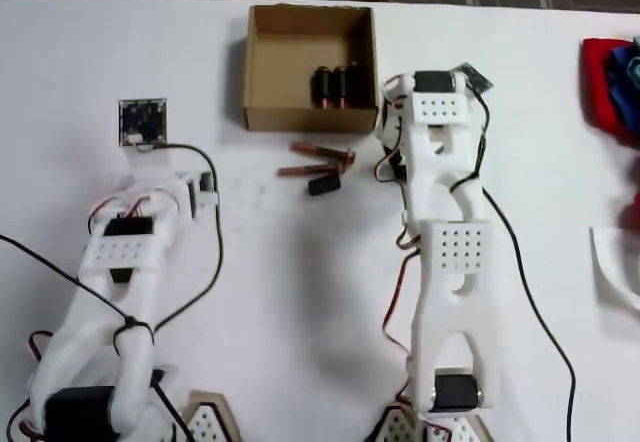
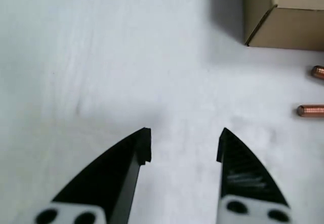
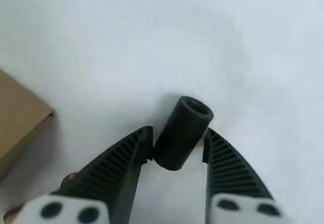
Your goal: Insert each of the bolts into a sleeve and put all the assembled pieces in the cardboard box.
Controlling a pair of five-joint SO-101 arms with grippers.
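We found the right claw [image 3: 174, 138] clenched on a black sleeve [image 3: 182, 133]. Its two ribbed fingers pressed against either side of the tube, which sat tilted over the white tabletop [image 3: 243, 41] with its open end showing past the fingertips. The left claw [image 2: 185, 138] hung released, its fingers spread wide over bare tabletop, with a corner of the cardboard box [image 2: 288, 21] and the tips of two copper bolts [image 2: 310, 110] ahead of it. From above we saw the box standing open-topped at the far middle of the tabletop, and inside it two assembled pieces [image 1: 335, 87] lay side by side against its right wall. Just in front of the box lay the two bolts, nearly parallel and a little apart. A second sleeve [image 1: 323, 184] rested just beside the nearer one, to the left of the right arm [image 1: 450, 252].
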